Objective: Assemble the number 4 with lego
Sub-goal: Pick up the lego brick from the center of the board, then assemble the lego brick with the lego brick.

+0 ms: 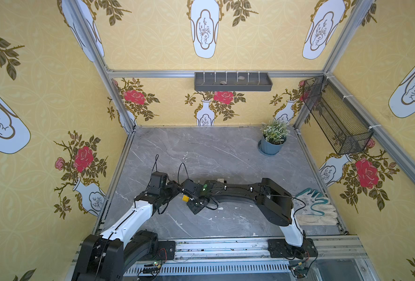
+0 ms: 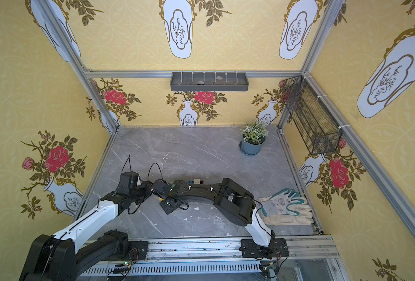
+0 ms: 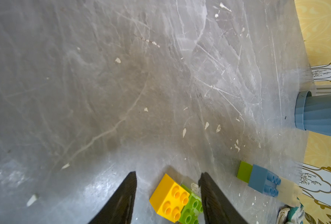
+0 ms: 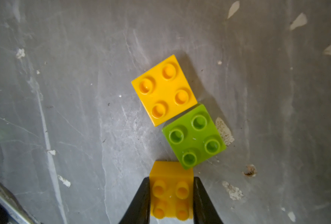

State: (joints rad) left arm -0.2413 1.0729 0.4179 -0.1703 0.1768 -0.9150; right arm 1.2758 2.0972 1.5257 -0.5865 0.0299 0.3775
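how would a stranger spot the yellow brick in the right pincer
Go to the front middle of the grey marble tabletop. There the yellow 2x2 brick is clamped in the right pincer; its yellow twin and the lime green brick lie loose.

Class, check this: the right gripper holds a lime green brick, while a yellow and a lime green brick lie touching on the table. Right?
No. The right wrist view shows the held brick in the right gripper is yellow, not lime green. The loose yellow brick and lime green brick do touch on the table.
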